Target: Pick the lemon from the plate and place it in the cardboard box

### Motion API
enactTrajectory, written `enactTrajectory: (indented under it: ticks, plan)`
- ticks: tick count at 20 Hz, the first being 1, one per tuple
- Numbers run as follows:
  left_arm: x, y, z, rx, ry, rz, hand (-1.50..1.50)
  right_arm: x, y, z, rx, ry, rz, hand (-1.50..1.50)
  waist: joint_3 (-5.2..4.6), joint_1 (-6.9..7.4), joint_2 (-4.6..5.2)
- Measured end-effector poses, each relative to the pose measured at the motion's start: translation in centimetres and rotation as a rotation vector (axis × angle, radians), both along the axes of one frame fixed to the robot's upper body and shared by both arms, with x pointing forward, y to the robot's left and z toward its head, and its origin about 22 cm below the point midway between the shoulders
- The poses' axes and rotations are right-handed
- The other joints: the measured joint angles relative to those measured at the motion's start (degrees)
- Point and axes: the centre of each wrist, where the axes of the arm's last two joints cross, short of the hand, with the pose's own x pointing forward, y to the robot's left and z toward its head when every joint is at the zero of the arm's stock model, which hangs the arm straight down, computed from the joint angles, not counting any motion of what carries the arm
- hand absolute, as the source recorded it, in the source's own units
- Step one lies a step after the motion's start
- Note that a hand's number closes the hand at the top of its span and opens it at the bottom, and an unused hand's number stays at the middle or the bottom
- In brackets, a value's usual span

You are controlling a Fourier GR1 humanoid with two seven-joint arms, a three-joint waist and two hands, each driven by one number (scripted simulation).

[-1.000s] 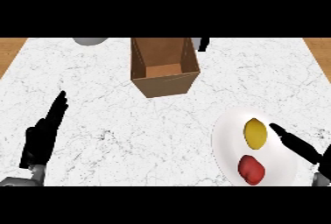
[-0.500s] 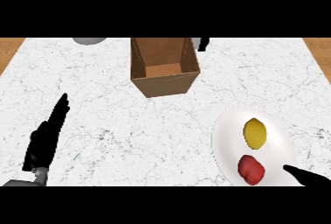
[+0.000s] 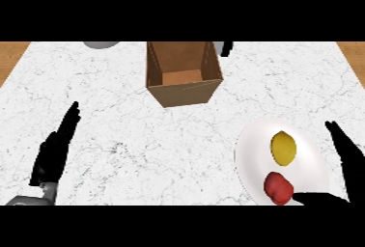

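The right hand point(image 3: 347, 149) is being shown at the right edge of the head view. Its fingers are being held straight and its thumb point(image 3: 321, 198) is set well apart from them, so the hand is wide open and nothing is being gripped by it. The fingers are lying just beside the right rim of the white plate point(image 3: 247, 157), and the thumb is pointing over the plate's lower rim, close to a red food item point(image 3: 278, 187). Whether the thumb is touching this item cannot be told.

The lemon point(image 3: 284, 148) is being carried by the plate, in its middle, just above the red item and apart from the hand.

The left hand point(image 3: 53, 149) is being kept open at the left side, with straight fingers above the white marble counter point(image 3: 143, 144), and nothing is being held by it.

The cardboard box point(image 3: 184, 92) is standing open at the far middle of the counter, well apart from the plate. Beyond it, a grey round object point(image 3: 102, 44) and a dark object point(image 3: 226, 47) are being cut by the upper edge.
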Motion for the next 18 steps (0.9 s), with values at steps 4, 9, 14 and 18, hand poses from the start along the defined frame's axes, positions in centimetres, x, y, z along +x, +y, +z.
enactTrajectory:
  ticks: [4, 9, 14, 18]
  plan:
    - [0.0, -0.6, 0.1, 0.003, -0.008, 0.003, 0.00, 1.0, 2.3, 0.5, -0.012, 0.040, -0.042, -1.50, 0.09, -0.07, -0.04]
    - [-0.1, 0.1, 0.5, -0.002, -0.001, 0.001, 0.00, 1.3, 3.3, -0.4, -0.028, 0.083, -0.081, -1.50, 0.14, -0.20, -0.06]
    - [-0.3, 0.4, 0.0, 0.004, -0.002, 0.006, 0.00, 1.9, 3.6, -1.9, -0.030, 0.112, -0.099, -1.50, 0.08, -0.23, -0.13]
    - [-0.5, 0.5, -0.2, 0.002, 0.002, 0.004, 0.00, 2.3, 4.0, -2.0, -0.031, 0.112, -0.104, -1.50, 0.09, -0.25, -0.13]
